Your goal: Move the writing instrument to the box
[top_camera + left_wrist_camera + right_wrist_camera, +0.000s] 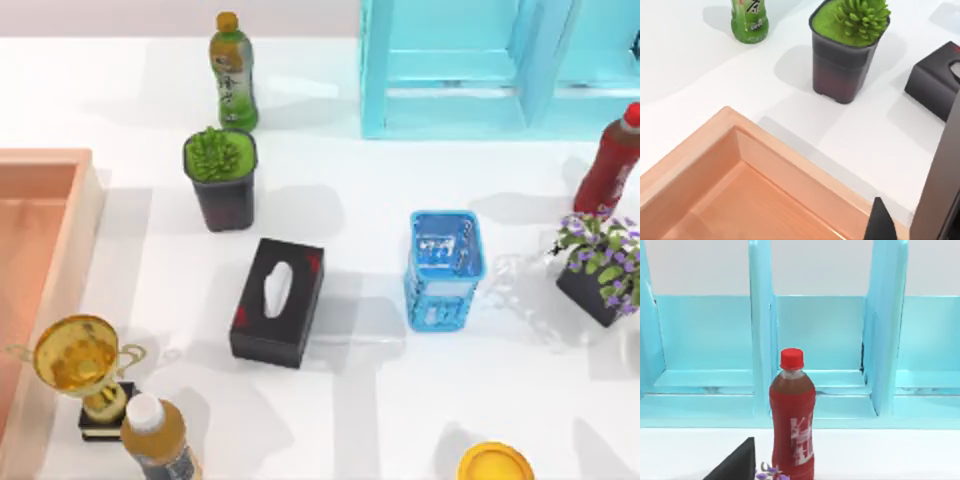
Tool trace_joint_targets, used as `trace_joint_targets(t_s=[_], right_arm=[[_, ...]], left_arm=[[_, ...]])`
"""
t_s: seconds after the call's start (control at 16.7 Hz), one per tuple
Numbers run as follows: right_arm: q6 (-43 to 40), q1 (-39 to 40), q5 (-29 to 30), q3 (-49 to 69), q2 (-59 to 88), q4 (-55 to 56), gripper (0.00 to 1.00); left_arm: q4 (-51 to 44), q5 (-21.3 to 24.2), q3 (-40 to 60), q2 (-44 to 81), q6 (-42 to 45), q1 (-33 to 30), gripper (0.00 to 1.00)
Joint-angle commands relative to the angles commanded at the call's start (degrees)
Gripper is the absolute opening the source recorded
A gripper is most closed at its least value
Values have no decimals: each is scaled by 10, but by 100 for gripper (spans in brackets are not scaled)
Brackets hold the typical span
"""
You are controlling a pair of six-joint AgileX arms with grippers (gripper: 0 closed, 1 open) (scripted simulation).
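My left tool (907, 225) hangs over the box (715, 165) corner at the tabletop's left edge, likely for a drop. I cannot tell its grip. Right arm parked at the far-right corner.

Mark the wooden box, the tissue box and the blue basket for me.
Wooden box (88, 215): top view, on its thick right wall.
Tissue box (250, 310): top view, on its black top, left of the slot.
Blue basket (445, 300): top view, on its mesh front wall.

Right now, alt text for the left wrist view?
Corner of the peach wooden box on a white table. Beyond it stand a dark pot of green succulent, a green bottle and a black tissue box.
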Motion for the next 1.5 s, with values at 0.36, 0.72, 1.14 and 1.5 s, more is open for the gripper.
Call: trace_joint_targets(t_s=[0.36,0.72,1.14,1.5], right_arm=[[0,0,0,0,0,0,100],[0,0,0,0,0,0,100],[0,0,0,0,0,0,100],[0,0,0,0,0,0,100]], left_arm=[[-122,69,10,30,197,66,0],[-136,76,10,34,215,73,0],[-45,75,-38,26,149,40,0],[119,79,-92,19,59,20,0]])
